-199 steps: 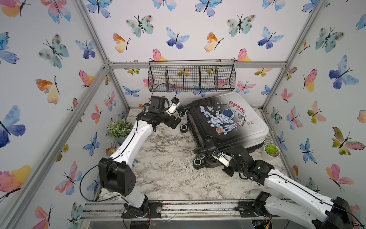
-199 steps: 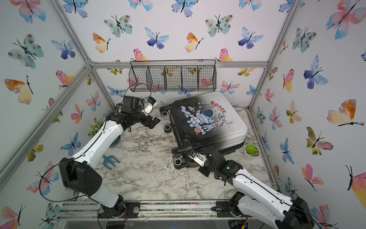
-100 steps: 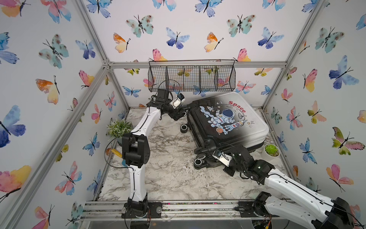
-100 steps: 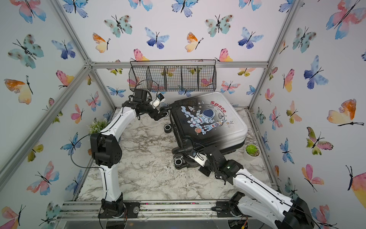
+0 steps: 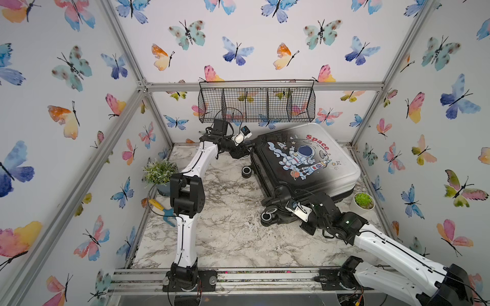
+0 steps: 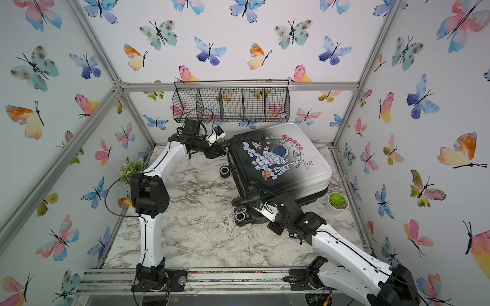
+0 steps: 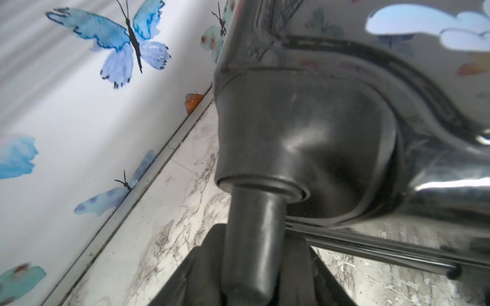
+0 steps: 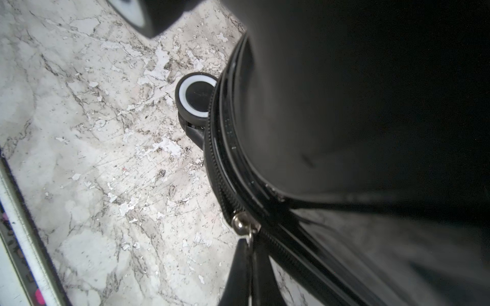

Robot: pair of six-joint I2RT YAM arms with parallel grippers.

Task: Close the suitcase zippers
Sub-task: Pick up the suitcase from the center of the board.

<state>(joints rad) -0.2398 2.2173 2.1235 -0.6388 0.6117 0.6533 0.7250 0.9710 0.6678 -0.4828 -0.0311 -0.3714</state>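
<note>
The suitcase [image 5: 305, 159] [image 6: 278, 161] lies flat at the back right of the marble table, astronaut side up. My left gripper [image 5: 245, 147] [image 6: 221, 149] [image 7: 253, 238] is at the case's back-left corner. In the left wrist view its dark fingers are closing on both sides of a black wheel leg [image 7: 254, 227] under the corner housing. My right gripper [image 5: 289, 203] [image 6: 259, 206] [image 8: 250, 246] sits at the near-left corner, shut on the thin pull tab hanging from a silver zipper slider [image 8: 242, 224]. The black zipper band [image 8: 220, 169] curves round the corner above it.
A free caster wheel [image 5: 246, 172] sticks out on the case's left side, another [image 5: 267, 216] by my right gripper. A leafy potted plant [image 5: 160, 171] and a yellow-handled tool [image 5: 161, 208] sit by the left wall. A small white pot [image 5: 363, 201] stands right. A wire basket [image 5: 256, 104] hangs on the back wall.
My left arm has reached back and right to the suitcase's back-left corner, and its jaws have narrowed around the wheel leg. The right gripper and the suitcase have stayed put.
</note>
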